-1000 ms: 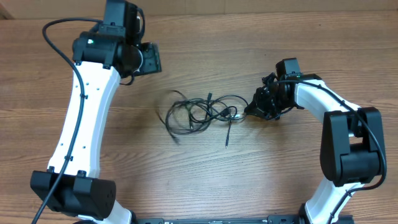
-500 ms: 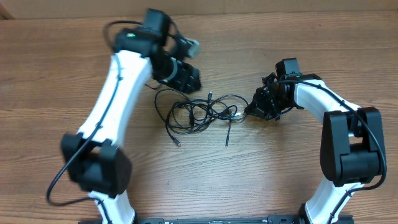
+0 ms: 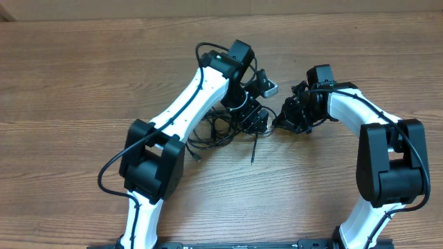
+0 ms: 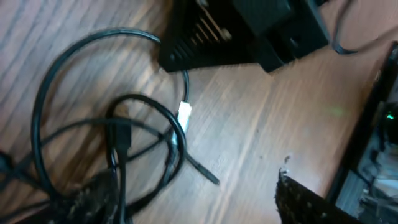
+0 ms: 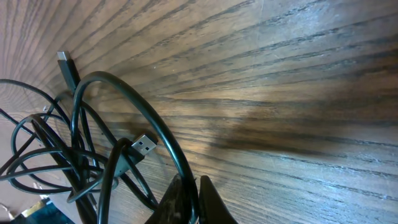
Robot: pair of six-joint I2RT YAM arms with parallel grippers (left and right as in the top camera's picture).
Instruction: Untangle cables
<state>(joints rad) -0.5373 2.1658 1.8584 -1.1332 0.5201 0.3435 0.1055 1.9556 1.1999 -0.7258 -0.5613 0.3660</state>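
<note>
Black cables [image 3: 208,133] lie in a loose tangle mid-table, on the wood-grain table [image 3: 83,83], btwn the two arms. The left arm [image 3: 197,93] reaches diagonally across and covers the top and right part of the heap in the overhead view, so only the loops on the left side and one straight end pointing toward the near edge show there. The left gripper [image 3: 255,123] hangs over the right part of the tangle w/ jaws spread wide: in its wrist view one finger [image 4: 301,199] sits at lower right, the other is a blur at lower left, nothing btwn them but cable and table. A white-tipped plug [image 4: 185,114] lies just below the black body of the other gripper, which fills the top of that view. The right gripper [image 3: 279,124] is at the tangle's right end, just beside the left one, pinched closed on one thick cable loop; its fingers [image 5: 208,202] meet on the cord at the bottom of its wrist view. A USB-A plug [image 5: 144,144] lies inside that loop, and a second plug [image 5: 64,62] pokes out farther back.
</note>
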